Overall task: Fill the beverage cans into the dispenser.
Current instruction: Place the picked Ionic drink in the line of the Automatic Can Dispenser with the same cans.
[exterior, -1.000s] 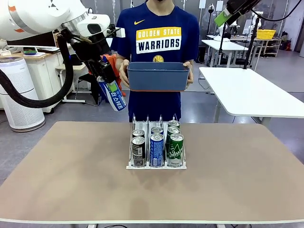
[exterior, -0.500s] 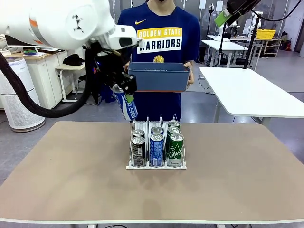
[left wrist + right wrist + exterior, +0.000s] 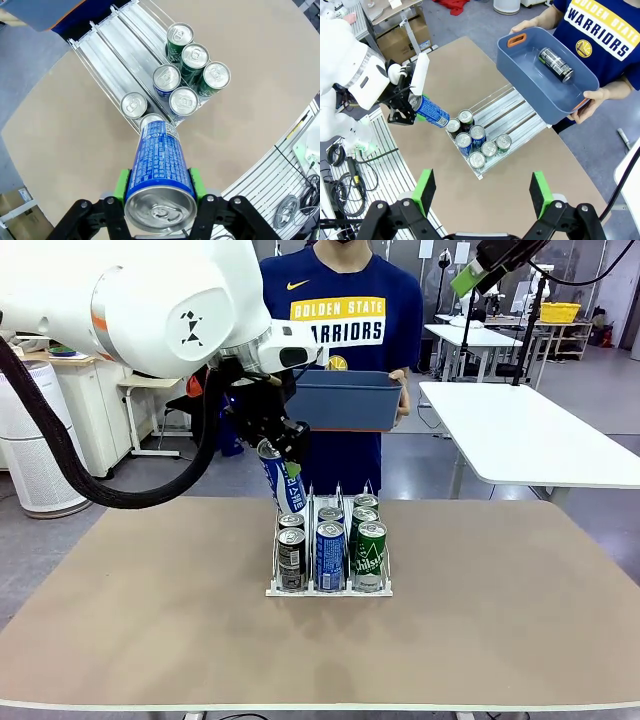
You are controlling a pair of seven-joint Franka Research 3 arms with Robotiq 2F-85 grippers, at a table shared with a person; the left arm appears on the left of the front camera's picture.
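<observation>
The left gripper (image 3: 159,181) pinches a blue-and-white can (image 3: 159,155) between its green pads (image 3: 121,182). The silver top sits back toward the wrist and the far end tilts out past the fingertips, just over the black-can lane of the dispenser (image 3: 112,60), where the other cans (image 3: 195,54) stand beyond and below the fingers. The right gripper (image 3: 482,192) hangs with its fingers spread wide and nothing between them, high above the dispenser; ahead of it the person's hands (image 3: 592,102) hold a blue-grey bin (image 3: 530,85) with a black can (image 3: 556,64) lying inside.
</observation>
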